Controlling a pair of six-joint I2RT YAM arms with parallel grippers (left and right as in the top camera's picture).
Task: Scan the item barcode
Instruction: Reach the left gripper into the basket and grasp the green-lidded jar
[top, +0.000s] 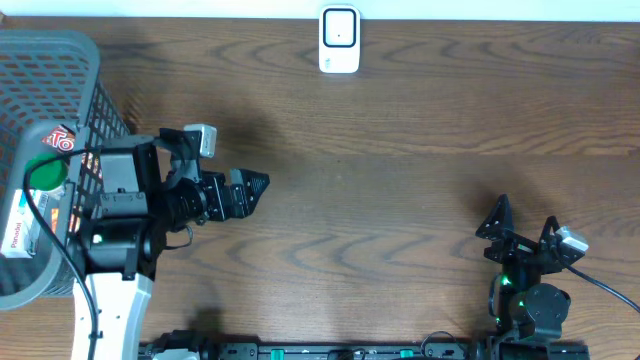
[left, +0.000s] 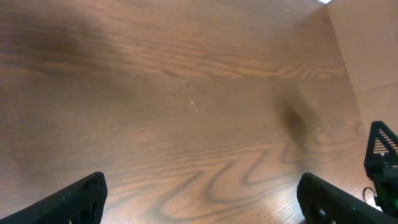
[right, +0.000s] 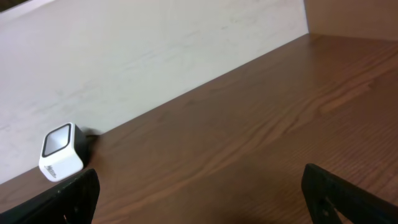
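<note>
While the scanner (top: 339, 40) stood at the back, left gripper (top: 250, 192) beside the basket (top: 95, 75), jaws wide and empty, right gripper (top: 522, 228) likewise.

The table (top: 400, 150) has a dark brown wood-grain surface, with the grain running lengthwise. A grey mesh basket (top: 60, 70) stands at its left edge. A pale wall (right: 155, 50) borders the table's far edge.

Red-and-white pack (top: 62, 140) in basket (top: 60, 60): large letters, seemingly "To", rest hidden. White box (top: 18, 232) beside it: red print, too small to read. Scanner (right: 60, 152): small front marking, illegible.
</note>
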